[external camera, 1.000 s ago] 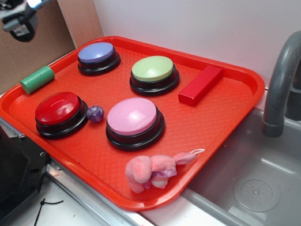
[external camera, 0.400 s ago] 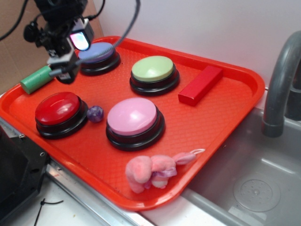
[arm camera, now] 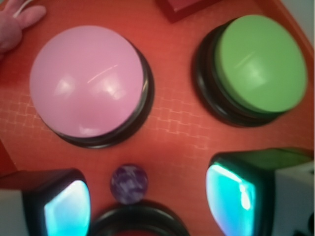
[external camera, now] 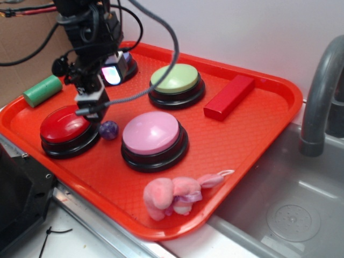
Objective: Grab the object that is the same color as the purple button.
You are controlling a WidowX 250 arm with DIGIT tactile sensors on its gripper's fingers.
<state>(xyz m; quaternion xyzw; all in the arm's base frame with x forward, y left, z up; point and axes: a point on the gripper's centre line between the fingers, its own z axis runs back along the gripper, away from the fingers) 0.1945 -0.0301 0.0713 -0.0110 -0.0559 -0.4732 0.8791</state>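
The small purple marbled ball (external camera: 108, 130) sits on the red tray (external camera: 258, 134), left of centre in the exterior frame, wedged in the narrow gap between the red button (external camera: 67, 129) and the pink-lilac button (external camera: 153, 137). It looks to be touching the red button's black base or very nearly so. In the wrist view the ball (arm camera: 129, 183) lies low in the frame, left of the midline between the two glowing pads (arm camera: 66, 212), with the red button's rim just below it.

The gripper (external camera: 91, 105) hangs above the red button's right edge, up and left of the ball, and its jaws are spread wide with nothing between them.

The main risk, as I judge it, is the tight spot — a straight descent from here could land one finger on the red button's dome or base instead of on the surface, stopping the jaws above the ball or pressing the button. The ball is glossy and round, so an off-centre squeeze would likely squirt it out and send it rolling across the tray, perhaps under the pink-lilac button's overhang. The ball is also off the jaws' midline — closing now would catch only air.

The bluish-violet button, at the upper left, is mostly hidden behind the arm.
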